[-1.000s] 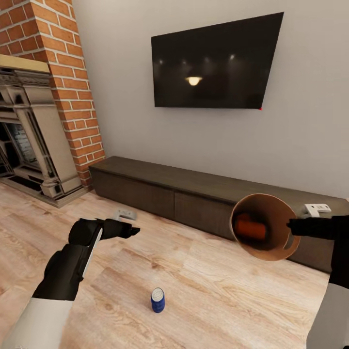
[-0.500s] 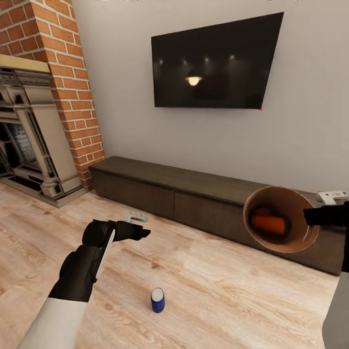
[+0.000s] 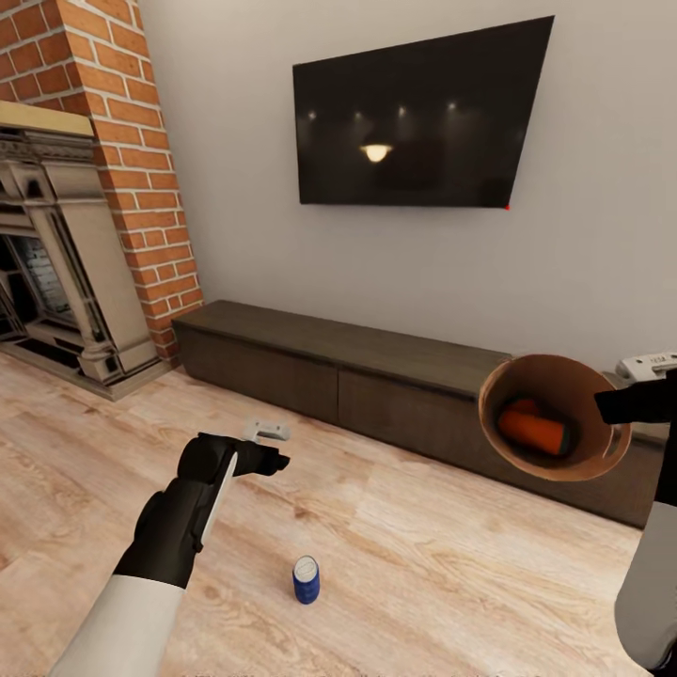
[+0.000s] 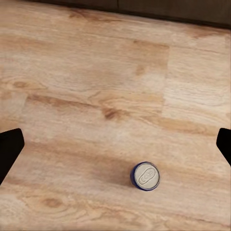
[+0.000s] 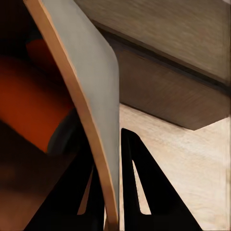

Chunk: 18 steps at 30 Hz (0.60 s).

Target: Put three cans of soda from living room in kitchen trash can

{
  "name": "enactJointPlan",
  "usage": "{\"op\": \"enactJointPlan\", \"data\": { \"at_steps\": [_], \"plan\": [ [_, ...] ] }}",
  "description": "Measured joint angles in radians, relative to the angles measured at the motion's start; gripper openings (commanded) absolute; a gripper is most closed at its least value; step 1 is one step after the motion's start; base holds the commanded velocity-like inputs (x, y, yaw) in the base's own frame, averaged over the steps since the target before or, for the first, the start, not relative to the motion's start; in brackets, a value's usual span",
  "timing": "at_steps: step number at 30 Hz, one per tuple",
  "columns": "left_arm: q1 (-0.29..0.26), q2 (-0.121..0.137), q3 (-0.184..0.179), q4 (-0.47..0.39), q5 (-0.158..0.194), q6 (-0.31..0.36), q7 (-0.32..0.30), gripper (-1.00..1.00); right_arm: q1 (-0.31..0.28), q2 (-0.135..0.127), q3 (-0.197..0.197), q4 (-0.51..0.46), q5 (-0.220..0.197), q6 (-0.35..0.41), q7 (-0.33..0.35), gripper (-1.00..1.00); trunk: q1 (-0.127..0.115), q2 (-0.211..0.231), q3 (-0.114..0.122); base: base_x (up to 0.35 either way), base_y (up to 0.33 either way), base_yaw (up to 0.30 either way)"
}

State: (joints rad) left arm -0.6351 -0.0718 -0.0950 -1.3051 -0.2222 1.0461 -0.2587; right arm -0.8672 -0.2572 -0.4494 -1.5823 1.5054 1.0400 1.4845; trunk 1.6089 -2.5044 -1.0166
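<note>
Pale wood flooring point(image 3: 442, 555) ran across the living room, backed by a grey wall with a dark television point(image 3: 418, 118), a brick fireplace point(image 3: 89, 197) and a long low cabinet point(image 3: 376, 376). Largest of the task's things was the copper-brown bin point(image 3: 602, 451), held in the air in front of the cabinet and tipped so its mouth faced the camera; the right gripper point(image 5: 109, 192) was clamped on its rim, one finger inside the wall and one outside. Orange cans point(image 3: 534, 428) lay in the bottom of it; one showed plainly, and I could not tell for certain whether a second sat behind it. The left gripper point(image 3: 268, 461) hovered above the floor with its fingers spread wide and nothing between them. Smallest, the blue can point(image 3: 306, 580) stood upright on the floor, well below that hand and apart from the bin. By my judgement the step in hand was collecting this last can. The next move would call for lowering the left hand over the can, closing on its sides without knocking it over, then dropping it into the bin before the trip to the kitchen.
</note>
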Motion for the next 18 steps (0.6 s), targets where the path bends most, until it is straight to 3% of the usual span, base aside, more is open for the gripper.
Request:
{"op": "enactJointPlan", "data": {
  "at_steps": [9,18],
  "plan": [
    [0.002,-0.016,-0.01,0.001,0.008,-0.005,0.002,1.0,-0.05,-0.008,0.001,0.001,0.014,0.002,0.028,-1.0,0.0,0.0,-0.014,0.0,0.0,0.0],
    [0.005,-0.036,-0.075,0.008,0.008,-0.007,0.005,1.0,-0.054,-0.012,0.0,0.0,0.013,0.002,0.029,-1.0,-0.001,0.0,-0.02,0.0,0.0,0.0]
  ]
}}
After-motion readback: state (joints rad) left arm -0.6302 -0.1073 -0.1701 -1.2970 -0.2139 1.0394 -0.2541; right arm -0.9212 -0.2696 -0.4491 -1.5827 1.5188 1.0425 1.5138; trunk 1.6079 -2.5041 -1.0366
